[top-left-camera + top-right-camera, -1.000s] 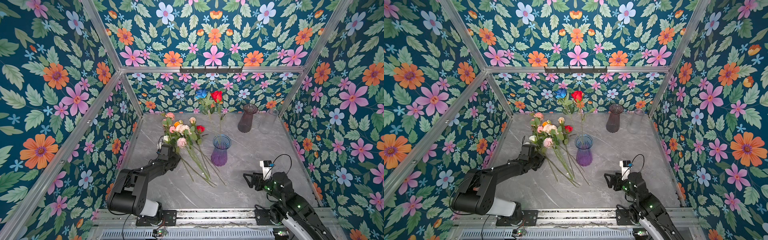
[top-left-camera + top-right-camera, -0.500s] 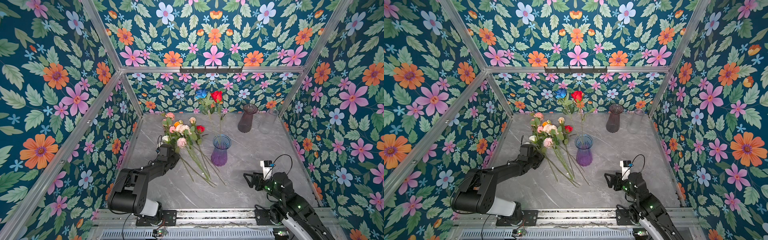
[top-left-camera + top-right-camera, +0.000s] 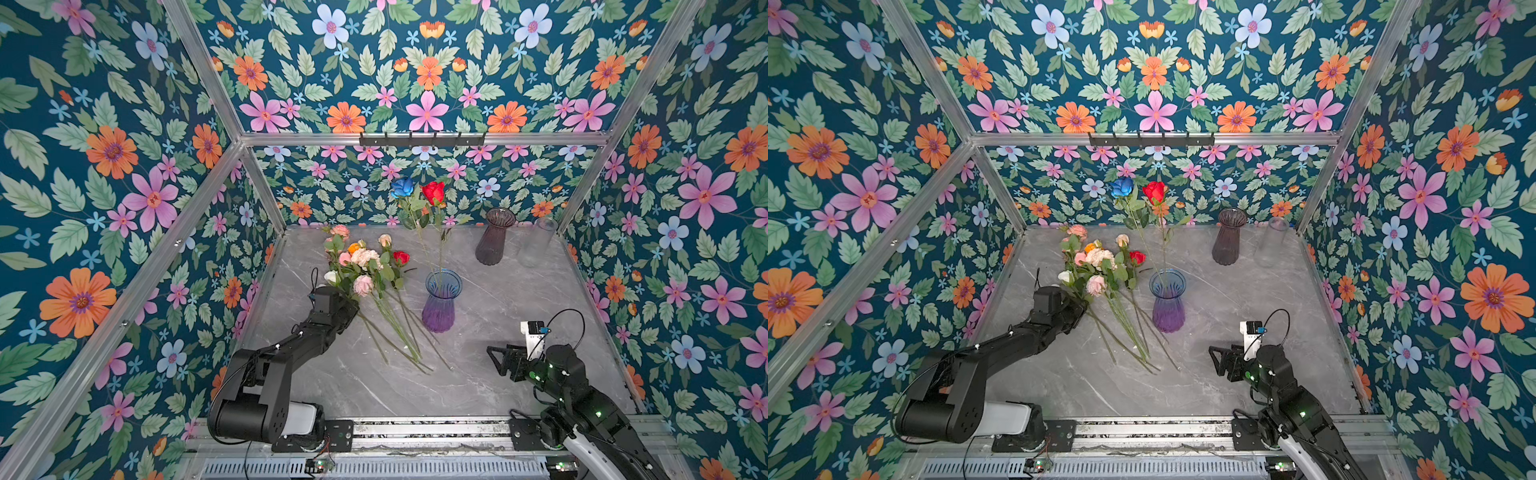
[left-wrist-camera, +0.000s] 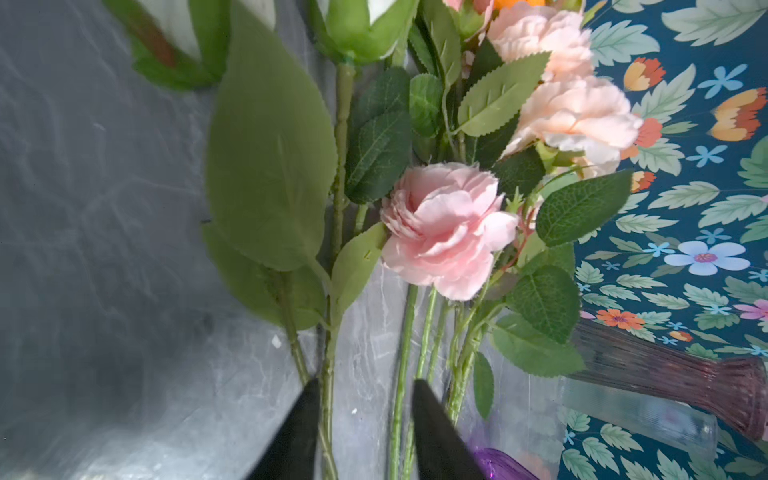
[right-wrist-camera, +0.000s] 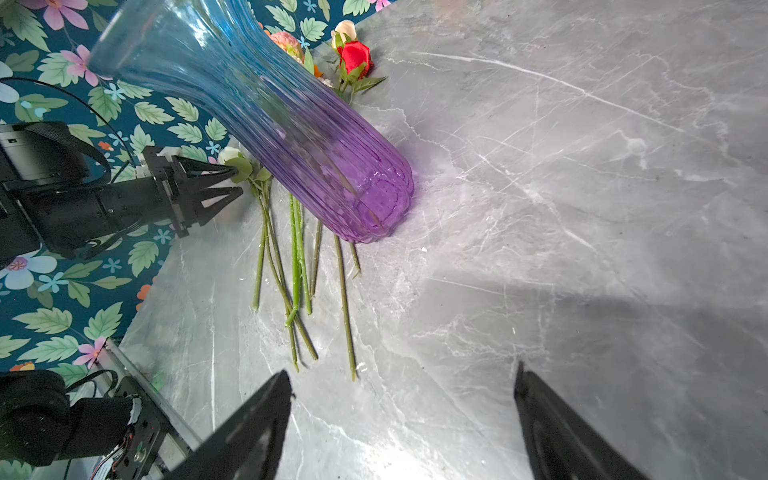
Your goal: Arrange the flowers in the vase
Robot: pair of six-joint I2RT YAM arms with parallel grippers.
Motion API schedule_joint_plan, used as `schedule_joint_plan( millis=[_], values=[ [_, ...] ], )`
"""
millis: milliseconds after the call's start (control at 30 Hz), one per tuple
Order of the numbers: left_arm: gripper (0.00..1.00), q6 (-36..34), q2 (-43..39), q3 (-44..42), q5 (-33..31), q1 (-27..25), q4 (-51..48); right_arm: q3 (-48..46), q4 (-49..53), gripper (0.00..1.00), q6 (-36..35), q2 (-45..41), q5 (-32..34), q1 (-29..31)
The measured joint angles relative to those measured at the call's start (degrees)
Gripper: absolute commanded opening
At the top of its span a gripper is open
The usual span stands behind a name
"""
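The flowers (image 3: 365, 266) lie in a loose pile on the grey marble table (image 3: 519, 316), heads toward the back wall, stems fanned toward the front. A blue-to-purple glass vase (image 3: 441, 303) stands right of them, holding a blue rose (image 3: 402, 187) and a red rose (image 3: 433, 192). My left gripper (image 4: 365, 390) is open low over the pile, with green stems (image 4: 399, 399) between its fingers, just in front of a pink flower (image 4: 444, 228). In both top views it sits at the pile's left edge (image 3: 351, 305) (image 3: 1081, 305). My right gripper (image 5: 403, 374) stands open and empty over bare table, front right (image 3: 492, 357).
A dark purple vase (image 3: 492, 241) and a clear glass vase (image 3: 536, 241) stand at the back right. Flowered walls with aluminium posts close in the left, back and right sides. Stem ends (image 5: 353, 374) reach toward the right gripper.
The left gripper's fingers now stand apart around the stems, and it has shifted only slightly at the pile's edge. The right arm, the vase and the flowers have not moved.
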State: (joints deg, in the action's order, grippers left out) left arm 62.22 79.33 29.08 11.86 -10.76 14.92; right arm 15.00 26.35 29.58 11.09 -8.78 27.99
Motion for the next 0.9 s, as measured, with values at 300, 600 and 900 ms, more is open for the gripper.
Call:
schedule_joint_plan(
  millis=[300, 600, 900],
  values=[
    [0.45, 2.4, 3.7, -3.4, 3.3, 0.3, 5.5, 0.0, 0.0, 0.85, 0.0, 0.0, 0.0, 0.0],
    [0.29, 3.8, 8.2, -3.3, 5.3, 1.0, 11.7, 0.0, 0.0, 0.85, 0.0, 0.0, 0.0, 0.0],
    [0.06, 3.2, 8.4, -2.5, 7.0, 2.3, 13.5, 0.0, 0.0, 0.85, 0.0, -0.1, 0.0, 0.0]
  ],
)
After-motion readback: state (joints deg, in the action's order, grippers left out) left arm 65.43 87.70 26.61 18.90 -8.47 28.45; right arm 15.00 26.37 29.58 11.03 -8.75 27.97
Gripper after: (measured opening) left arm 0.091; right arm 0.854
